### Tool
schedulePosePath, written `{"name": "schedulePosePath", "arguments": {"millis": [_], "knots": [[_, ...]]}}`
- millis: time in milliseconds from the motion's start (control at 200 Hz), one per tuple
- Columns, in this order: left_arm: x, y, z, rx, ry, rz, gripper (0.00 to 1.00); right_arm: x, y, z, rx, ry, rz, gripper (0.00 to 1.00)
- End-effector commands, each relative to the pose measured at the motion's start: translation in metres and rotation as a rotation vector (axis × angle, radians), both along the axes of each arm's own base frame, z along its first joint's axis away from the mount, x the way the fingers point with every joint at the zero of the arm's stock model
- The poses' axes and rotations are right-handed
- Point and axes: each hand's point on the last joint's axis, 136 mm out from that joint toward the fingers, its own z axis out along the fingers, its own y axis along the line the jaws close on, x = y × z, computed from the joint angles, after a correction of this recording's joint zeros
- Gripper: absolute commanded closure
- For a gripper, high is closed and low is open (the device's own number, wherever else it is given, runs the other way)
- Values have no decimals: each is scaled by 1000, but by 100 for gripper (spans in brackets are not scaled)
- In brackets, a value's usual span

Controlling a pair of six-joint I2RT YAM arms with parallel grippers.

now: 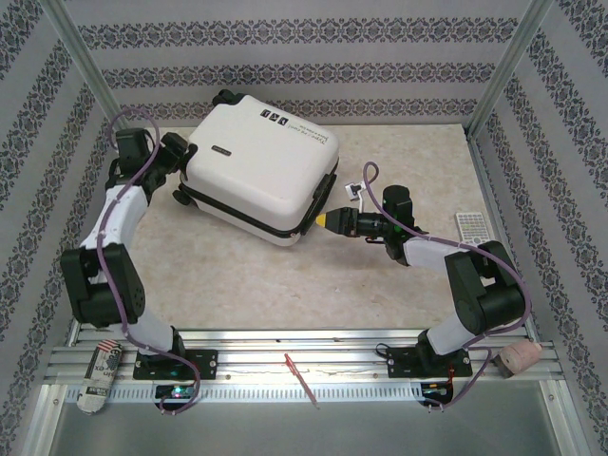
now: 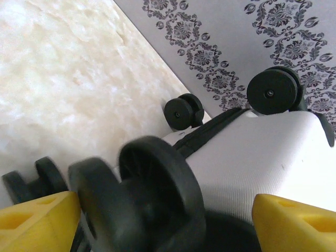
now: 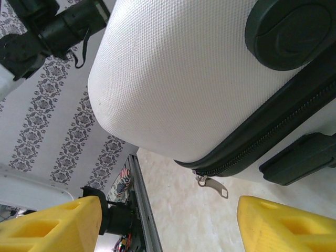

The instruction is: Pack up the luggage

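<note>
The luggage (image 1: 256, 166), a white hard-shell suitcase, lies closed on the marble-look table with its black wheels toward the left. My left gripper (image 1: 180, 152) is at that wheel end. In the left wrist view it (image 2: 165, 223) stands open, with one black wheel (image 2: 157, 194) blurred and close between the yellow fingers (image 2: 37, 220), apart from the right one. My right gripper (image 1: 328, 220) is at the suitcase's near right corner. In the right wrist view it (image 3: 168, 226) is open just below the white shell (image 3: 173, 79), and the metal zipper pull (image 3: 212, 186) hangs ahead between the fingertips.
A white keypad-like item (image 1: 472, 226) lies by the right wall. On the near rail are a flag-patterned roll (image 1: 98, 375), a red pen (image 1: 299, 375) and a pink roll (image 1: 520, 358). Patterned walls enclose the table.
</note>
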Motion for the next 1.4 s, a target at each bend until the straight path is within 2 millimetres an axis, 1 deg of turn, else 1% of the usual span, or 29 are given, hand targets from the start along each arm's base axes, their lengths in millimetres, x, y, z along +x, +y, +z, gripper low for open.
{"name": "schedulePosePath", "arguments": {"millis": [0, 120, 175, 215, 300, 465, 555, 664, 759, 854, 934, 1019, 1199, 1394], "knots": [[22, 2, 18, -24, -57, -20, 18, -9, 0, 3, -8, -47, 11, 31], [33, -1, 13, -52, -59, -40, 28, -15, 1, -5, -47, -60, 13, 31], [35, -2, 12, -62, -59, -47, 32, -17, 3, -11, -85, -72, 8, 31], [35, -4, 11, -69, -59, -54, 38, -20, 4, -16, -121, -85, 5, 31], [32, -6, 10, -79, -64, -56, 50, -23, 8, -24, -189, -136, -13, 31], [22, -7, 8, -90, -71, -47, 72, -21, 6, -44, -337, -257, -114, 33], [16, -10, 10, -108, -87, -40, 78, -24, 11, -56, -433, -356, -139, 35], [9, -9, 14, -110, -102, -19, 83, -25, 22, -65, -504, -478, -143, 38], [6, -8, 14, -107, -101, -9, 86, -25, 31, -67, -507, -597, -155, 42], [7, -8, 10, -109, -94, -12, 88, -18, 34, -69, -490, -674, -188, 46], [8, -9, 8, -117, -89, -18, 89, -12, 37, -76, -500, -702, -189, 48], [9, -10, 6, -124, -85, -24, 89, -6, 42, -79, -494, -737, -187, 49], [11, -11, 6, -124, -81, -30, 90, -4, 58, -73, -425, -766, -151, 49], [13, -10, 6, -124, -78, -30, 90, -7, 66, -64, -386, -778, -135, 49]]}}
